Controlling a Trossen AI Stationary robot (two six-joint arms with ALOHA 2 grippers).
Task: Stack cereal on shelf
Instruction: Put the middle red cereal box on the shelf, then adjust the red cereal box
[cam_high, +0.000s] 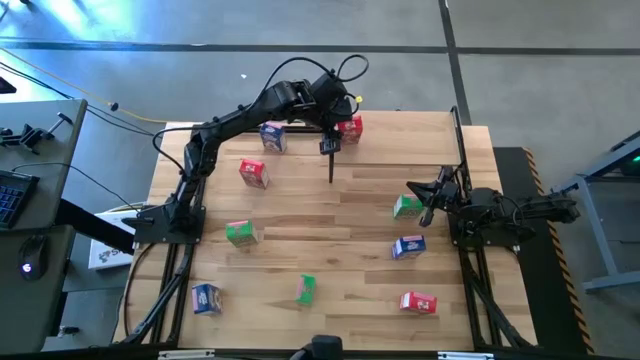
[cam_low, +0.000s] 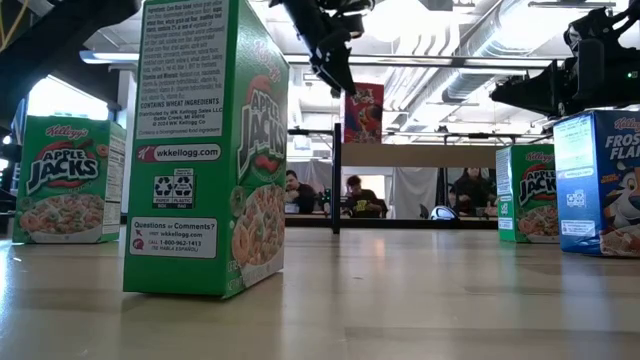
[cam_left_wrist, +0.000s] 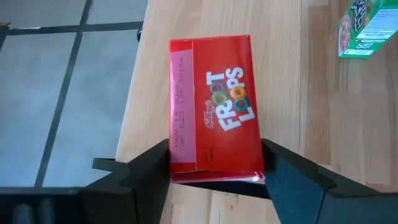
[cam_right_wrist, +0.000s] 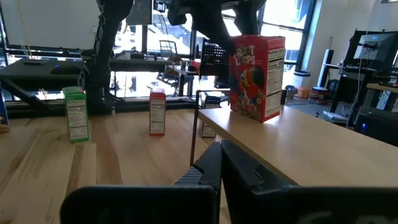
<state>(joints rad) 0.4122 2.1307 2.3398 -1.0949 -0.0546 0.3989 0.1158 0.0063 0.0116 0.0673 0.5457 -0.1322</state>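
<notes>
Risk is being carried mainly by the red Froot Loops box (cam_left_wrist: 214, 109), which is standing upright on the shelf (cam_right_wrist: 298, 146) near its far edge, directly under the left gripper (cam_left_wrist: 214, 180). The fingers (cam_left_wrist: 146, 168) are being shown spread to either side of the box top, apparently let go of it rather than clamped, though contact at the sides cannot be ruled out. If a finger is being dragged against the carton as the arm is lifted, the box could be tipped or pushed off the board. The right gripper (cam_right_wrist: 219, 163) is being kept clenched and empty beside the green box (cam_high: 407, 207). Other boxes are lying scattered on the table (cam_high: 330, 220), well apart.
</notes>
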